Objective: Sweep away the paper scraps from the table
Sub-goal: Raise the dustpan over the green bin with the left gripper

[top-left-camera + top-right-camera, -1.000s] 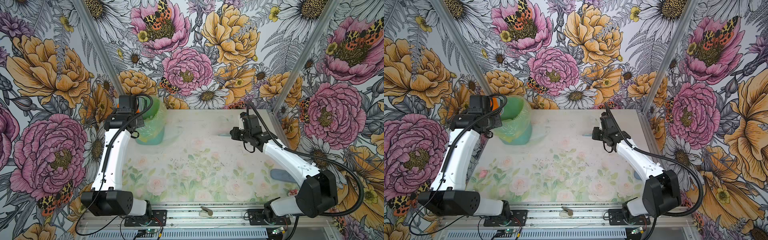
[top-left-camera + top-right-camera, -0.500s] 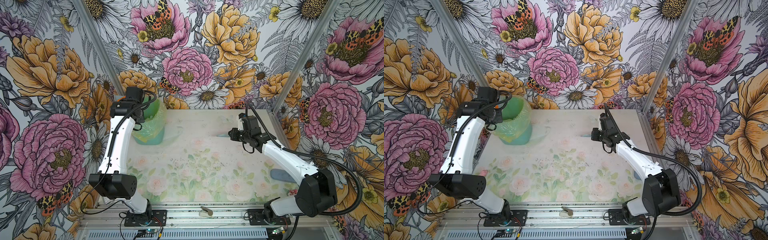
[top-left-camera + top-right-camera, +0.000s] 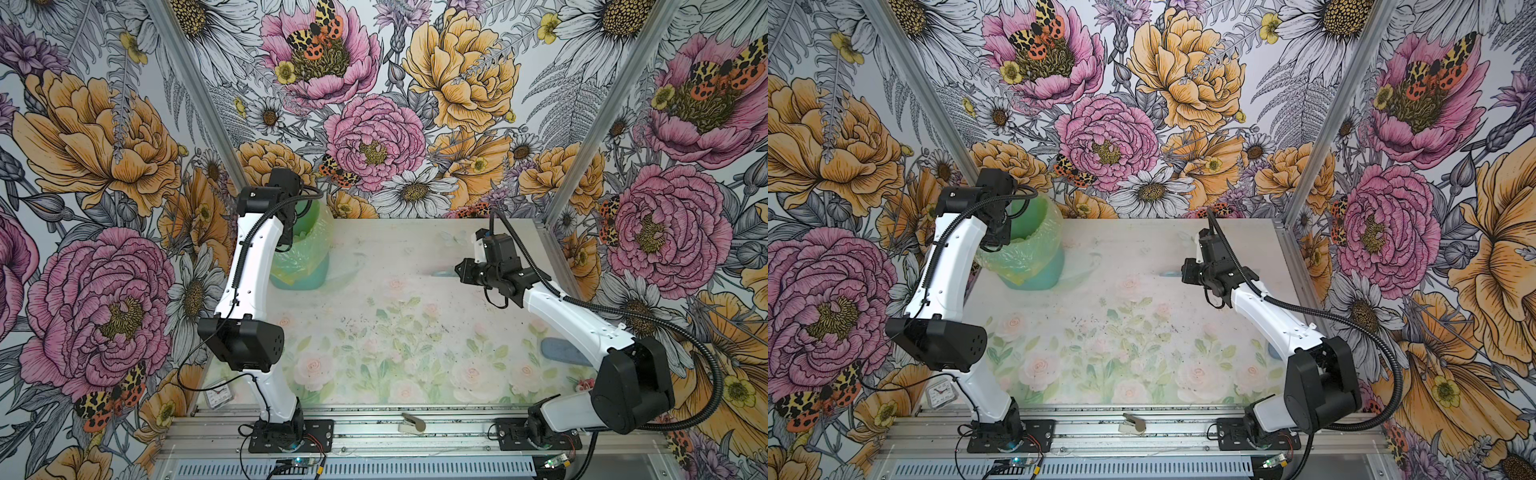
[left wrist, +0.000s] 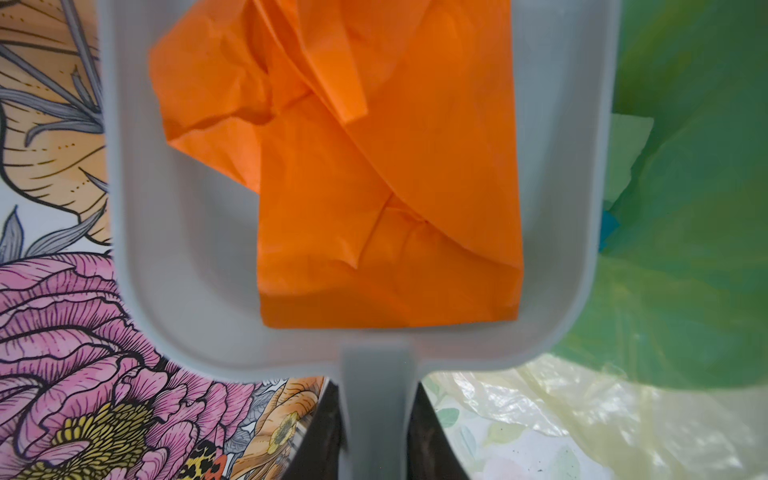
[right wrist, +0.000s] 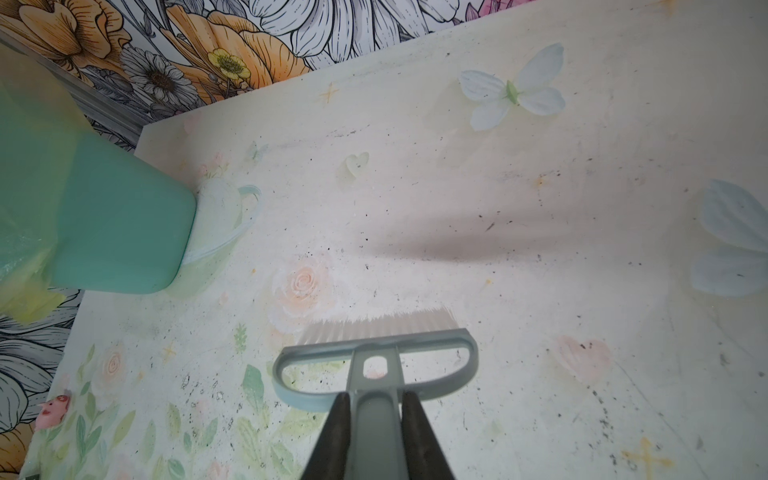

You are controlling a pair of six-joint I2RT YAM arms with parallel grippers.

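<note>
The table (image 3: 395,249), a flat pale top printed with faint roses and leaves, is bounded by aluminium framing at the front and by flowered walls on the other 3 sides. The mint-green plastic bin with its translucent yellow-green liner (image 3: 307,274) occupies the back-left corner. Open tabletop runs from it to the right edge, marked by dark specks around the middle. My left arm stands raised, elbow high and to the front, forearm reaching to the bin, wrist above its rim. My left gripper (image 4: 376,436) is clamped tight on the handle of the pale grey plastic dustpan (image 4: 187,249), which sits over the liner's edge. Of the paper scraps, 1 crumpled orange paper scrap (image 4: 395,208) lies in the pan, and 1 pale green scrap (image 4: 627,145) and 1 blue scrap (image 4: 609,226) show against the liner beside it. My right arm reaches from the front-right base toward the back-right area, wrist tilted about halfway down. My right gripper (image 5: 376,440) is closed hard on the handle of the grey-blue hand brush with white bristles (image 5: 374,345). The bristles point away from my wrist, and their shadow falls apart from them.
</note>
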